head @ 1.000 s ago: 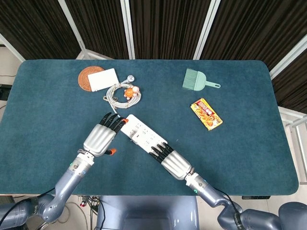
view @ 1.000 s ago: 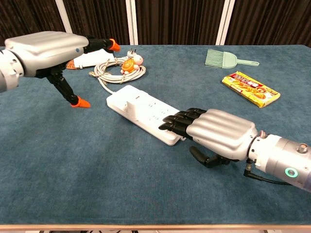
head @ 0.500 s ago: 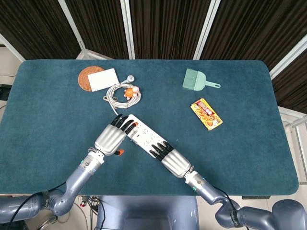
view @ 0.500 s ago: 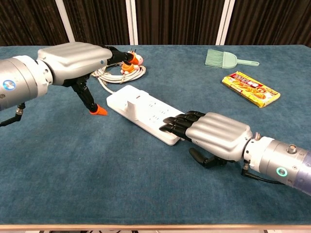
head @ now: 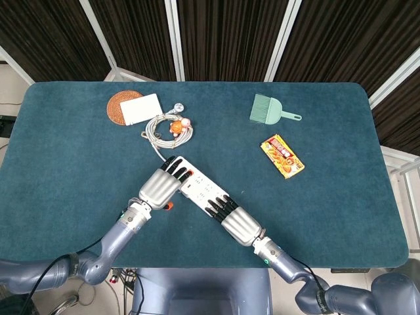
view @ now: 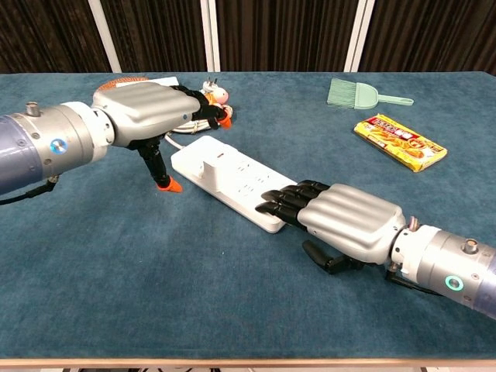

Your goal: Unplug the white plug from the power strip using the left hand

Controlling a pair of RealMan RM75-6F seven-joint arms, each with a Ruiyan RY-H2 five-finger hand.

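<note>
The left hand (view: pixel 143 116) hovered over the power strip's (view: pixel 236 182) far end — fingers spread, holding nothing — above the white plug (view: pixel 210 166), seated in its socket. The right hand (view: pixel 345 218) pressed flat fingers on the near end.

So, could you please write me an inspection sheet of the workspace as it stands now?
Surface: blue-green cloth table, flat and dry-looking.
Job's things: white power strip lies diagonally mid-table; white plug is seated in it near the far end.
Clutter: green brush, orange snack packet, round coaster under a white card, small orange toy.
Hands: left hand hovers above the strip's far end, fingers spread, holding nothing; right hand rests its fingertips on the strip's near end.
Cables: grey cord coiled beyond the strip.
Surroundings: dark curtains with white frame posts behind the table.
</note>
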